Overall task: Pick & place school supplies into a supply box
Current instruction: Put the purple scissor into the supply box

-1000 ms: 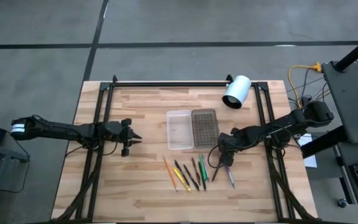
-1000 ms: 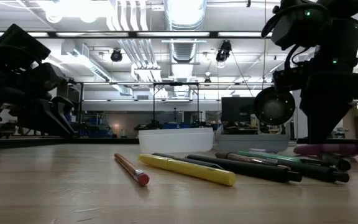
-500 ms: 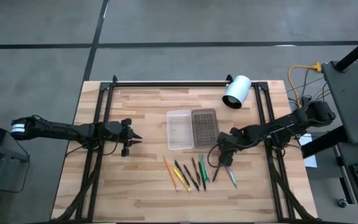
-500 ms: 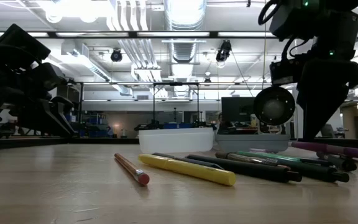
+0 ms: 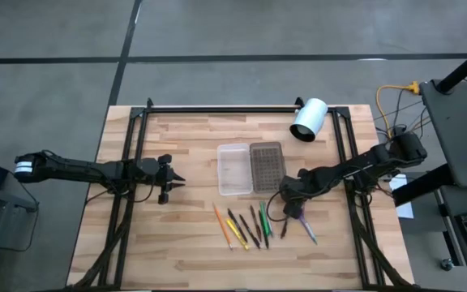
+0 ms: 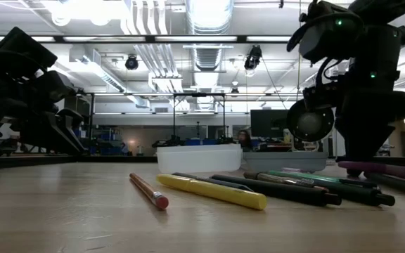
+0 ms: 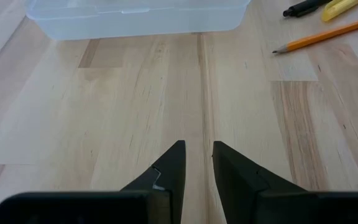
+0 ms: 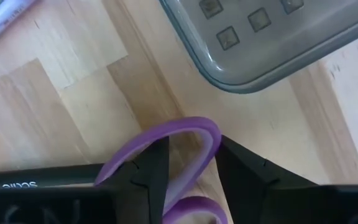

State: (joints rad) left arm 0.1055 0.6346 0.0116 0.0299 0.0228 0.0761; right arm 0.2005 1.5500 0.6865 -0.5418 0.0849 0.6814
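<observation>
- The box [image 5: 251,168] lies open near the middle of the tabletop [image 5: 185,243]: clear tray half toward the left arm, grey lid half [image 8: 272,37] toward the right arm
- The pencils [image 5: 243,225] lie in a loose fan just in front of the box, nearer the tabletop's front edge: an orange pencil [image 6: 150,190], a yellow pen [image 6: 213,191], then dark and green ones, close side by side
- The scissors [image 8: 166,155] lie beside the fan, off the lid half's front corner; their purple loop handle sits between the fingers [image 8: 148,177] of the right gripper [image 5: 292,204]
- The right gripper is low at the scissors, fingers on either side of the loop and touching it; whether it has a firm hold cannot be told
- A dark pen [image 5: 308,231] lies just beside the scissors, toward the fan
- A white cylinder [image 5: 308,119] lies on its side behind the box, by the back rail
- The left gripper [image 5: 173,180] waits well to the side of the tray half, fingers [image 7: 169,174] slightly apart and holding nothing, bare wood between it and the tray
</observation>
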